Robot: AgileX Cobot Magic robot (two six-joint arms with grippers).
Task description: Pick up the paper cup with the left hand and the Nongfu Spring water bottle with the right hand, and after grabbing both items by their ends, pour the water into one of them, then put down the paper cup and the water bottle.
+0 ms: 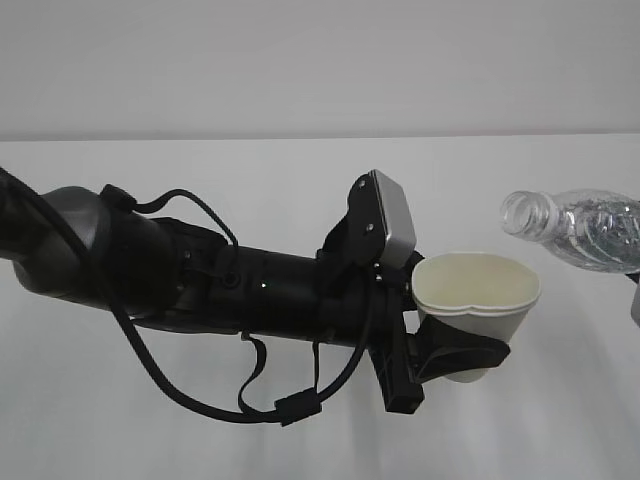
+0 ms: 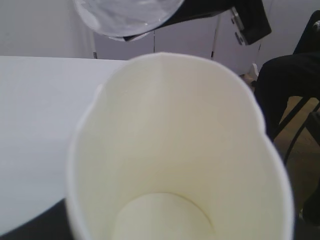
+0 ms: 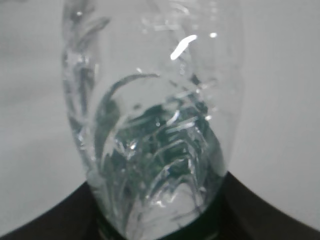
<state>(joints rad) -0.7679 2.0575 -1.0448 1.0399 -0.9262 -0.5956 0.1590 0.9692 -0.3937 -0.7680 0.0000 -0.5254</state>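
Your left claw (image 1: pixel 462 352) pinches the paper cup (image 1: pixel 477 300) low on its wall, squashing the rim out of round, and holds it upright above the white worktop (image 1: pixel 300 200). Your right claw sits mostly out of frame, gripping the water bottle (image 1: pixel 585 228), tilted with its open mouth just beside and above the cup's rim.

white table (image 1: pixel 150 440) under soft even light, plain pale wall (image 1: pixel 300 60) behind, dark chair (image 2: pixel 292 90) at right edge
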